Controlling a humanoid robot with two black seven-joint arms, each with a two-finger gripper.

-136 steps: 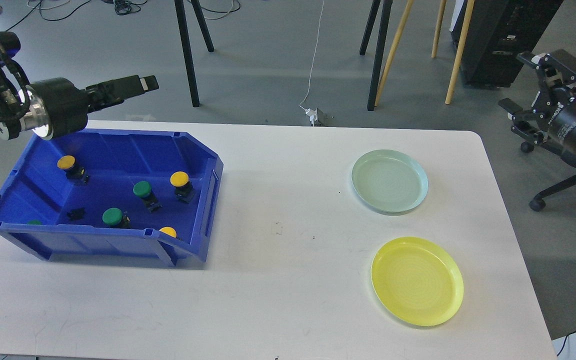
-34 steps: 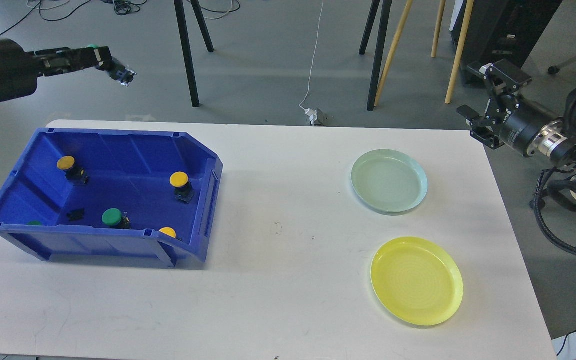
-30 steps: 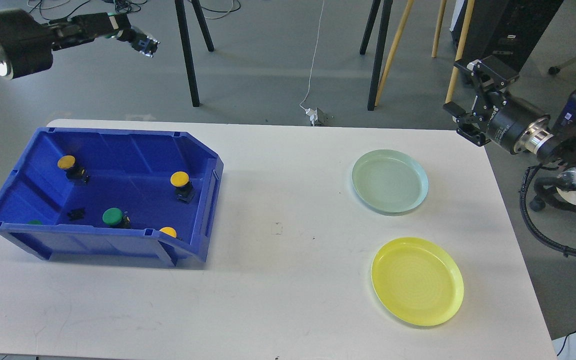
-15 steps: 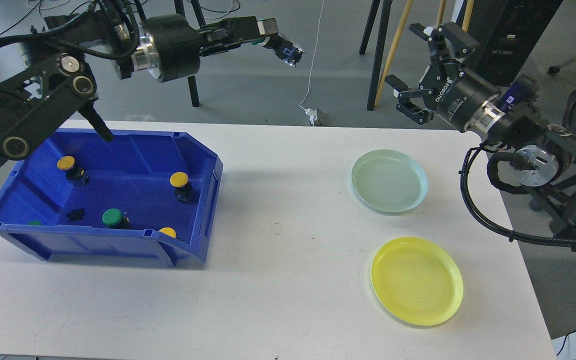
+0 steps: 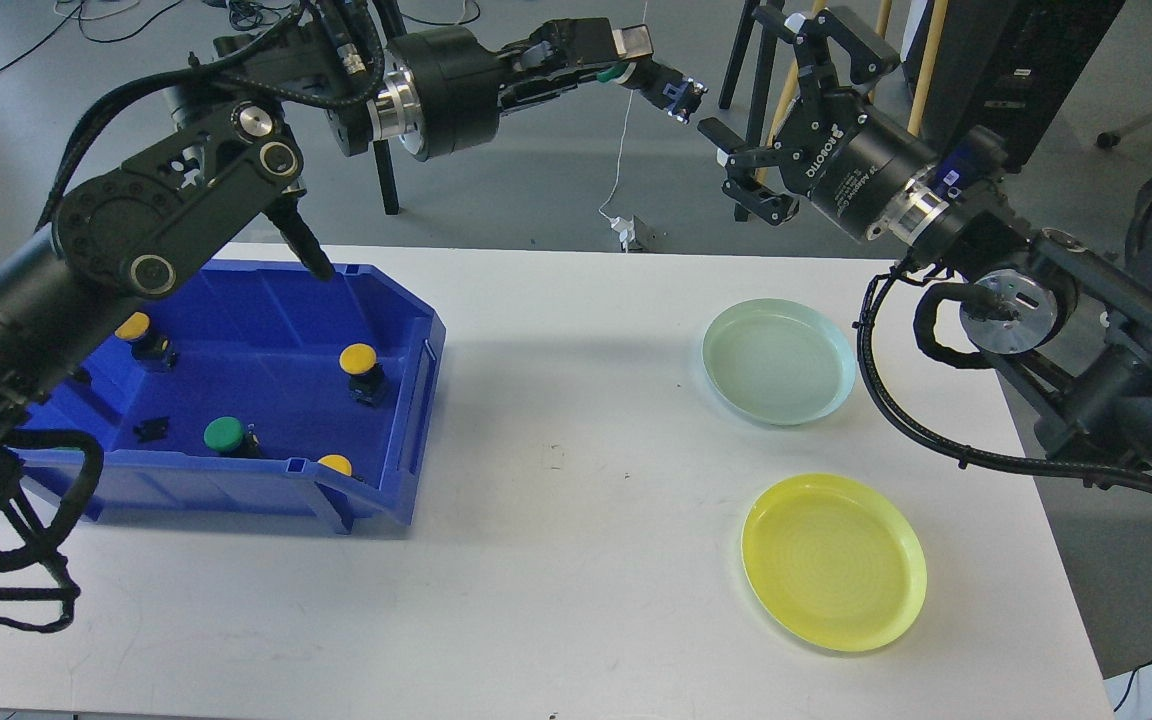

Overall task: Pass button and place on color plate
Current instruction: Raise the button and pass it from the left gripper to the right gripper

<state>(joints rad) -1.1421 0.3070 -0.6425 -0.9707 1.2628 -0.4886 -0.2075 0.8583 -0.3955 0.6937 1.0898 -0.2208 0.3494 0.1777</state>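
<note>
A white table [image 5: 556,560] with rounded corners fills the lower part of the view, on a grey floor with trailing cables. Nearest on the right lies the yellow plate [image 5: 834,562], close to the table's right edge; just beyond it sits the pale green plate [image 5: 779,361], the two apart. The wide middle of the tabletop between the plates and the bin is bare apart from faint scuffs.

On the left stands the blue bin [image 5: 236,400], its low front lip turned toward the plates. Inside lie a green button [image 5: 224,434] and three yellow-capped ones, one at the front lip [image 5: 336,465], one near the right wall [image 5: 359,358] and one at the back left [image 5: 132,326].

Farther back, above the table's far edge, the left gripper [image 5: 648,68] is clamped on a green-capped button [image 5: 671,92], whose dark blue body juts past the fingertips toward the right gripper [image 5: 751,110]. That one stands wide, its fingers spread just beside the button and not touching it; white lettering on its black body reads "ROBOTIQ".

Behind are black tripod legs [image 5: 376,100], wooden poles [image 5: 911,100] and a white power plug [image 5: 626,232] on the floor.
</note>
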